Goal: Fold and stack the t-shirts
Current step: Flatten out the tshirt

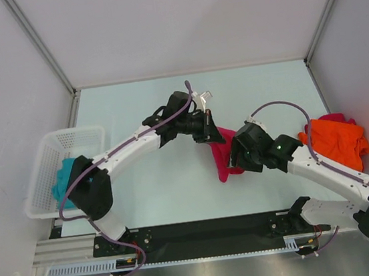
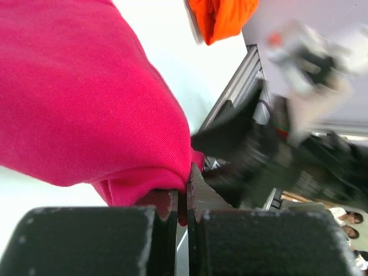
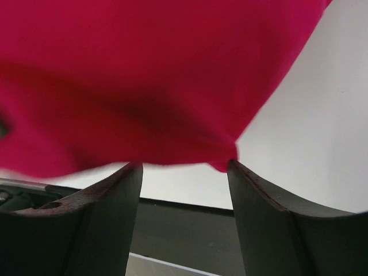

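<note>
Here, reaching inward, left gripper pinches pink t-shirt; right gripper spread beside it.

White mesh basket at left

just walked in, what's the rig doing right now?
The left gripper is shut on the crimson-pink t-shirt, holding it bunched over the middle of the table. The right gripper is at the same cloth with its jaws spread, not clamped. The orange t-shirt lies folded at the table's right, and the teal t-shirt sits in the white basket. The orange one is already stacked on a red one.
</note>
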Motion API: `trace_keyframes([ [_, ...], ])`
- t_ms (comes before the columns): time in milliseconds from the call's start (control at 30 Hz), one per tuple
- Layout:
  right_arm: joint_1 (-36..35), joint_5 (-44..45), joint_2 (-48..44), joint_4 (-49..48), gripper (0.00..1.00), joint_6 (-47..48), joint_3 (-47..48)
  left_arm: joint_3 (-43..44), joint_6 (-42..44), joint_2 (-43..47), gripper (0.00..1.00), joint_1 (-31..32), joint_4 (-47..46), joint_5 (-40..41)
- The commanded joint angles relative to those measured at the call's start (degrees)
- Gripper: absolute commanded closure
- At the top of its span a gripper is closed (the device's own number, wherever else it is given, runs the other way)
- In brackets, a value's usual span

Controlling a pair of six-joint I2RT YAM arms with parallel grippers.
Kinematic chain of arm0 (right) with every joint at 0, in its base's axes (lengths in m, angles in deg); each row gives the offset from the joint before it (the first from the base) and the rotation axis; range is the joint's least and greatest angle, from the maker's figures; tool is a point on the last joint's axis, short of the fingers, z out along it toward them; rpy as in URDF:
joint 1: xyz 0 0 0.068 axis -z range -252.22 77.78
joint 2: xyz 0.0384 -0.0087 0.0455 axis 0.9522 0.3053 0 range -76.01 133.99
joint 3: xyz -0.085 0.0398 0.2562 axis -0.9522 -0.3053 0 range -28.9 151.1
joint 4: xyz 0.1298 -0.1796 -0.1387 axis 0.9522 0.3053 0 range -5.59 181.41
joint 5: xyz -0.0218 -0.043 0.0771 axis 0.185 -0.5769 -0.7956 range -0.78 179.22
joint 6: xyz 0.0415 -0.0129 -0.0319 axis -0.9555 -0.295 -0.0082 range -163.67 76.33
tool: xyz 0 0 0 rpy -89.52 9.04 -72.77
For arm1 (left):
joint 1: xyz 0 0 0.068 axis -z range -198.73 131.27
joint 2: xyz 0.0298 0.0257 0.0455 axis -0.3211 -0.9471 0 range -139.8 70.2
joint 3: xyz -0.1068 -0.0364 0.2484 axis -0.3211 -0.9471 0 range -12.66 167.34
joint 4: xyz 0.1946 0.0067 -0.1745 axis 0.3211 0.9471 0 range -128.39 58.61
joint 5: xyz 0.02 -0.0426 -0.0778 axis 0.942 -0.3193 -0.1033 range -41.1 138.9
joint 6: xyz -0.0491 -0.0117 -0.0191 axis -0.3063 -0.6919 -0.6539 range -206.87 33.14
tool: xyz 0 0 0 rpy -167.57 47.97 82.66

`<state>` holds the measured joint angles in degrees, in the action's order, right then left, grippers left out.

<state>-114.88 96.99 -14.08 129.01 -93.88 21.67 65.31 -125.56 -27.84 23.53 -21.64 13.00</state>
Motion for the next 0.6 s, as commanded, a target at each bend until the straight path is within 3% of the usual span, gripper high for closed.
trace_keyframes([
  [0,-0.41,1.37,4.07,-3.81,0.35,1.96,1.29,-1.16,3.19,8.39,1.0,0.1,2.4,0.22],
  [267,-1.91,1.46,9.26,-5.14,0.35,2.4,4.1,-1.25,4.16,10.33,1.0,0.02,3.81,-1.36],
  [367,-2.52,1.55,9.26,-5.4,0.39,2.49,4.1,-0.98,4.24,9.01,1.0,0.02,4.08,-2.42],
  [467,-2.52,0.58,8.82,-6.45,0.63,3.19,3.75,-0.98,4.77,8.39,1.0,-0.16,4.43,-2.42],
  [500,-2.61,0.06,8.47,-6.8,0.96,3.37,3.58,-0.81,4.95,8.13,1.0,-0.33,4.52,-2.33],
  [567,-3.04,-0.73,7.77,-8.47,1.0,3.98,3.4,-0.55,5.12,8.13,1.0,-1.3,5.13,-2.68],
])
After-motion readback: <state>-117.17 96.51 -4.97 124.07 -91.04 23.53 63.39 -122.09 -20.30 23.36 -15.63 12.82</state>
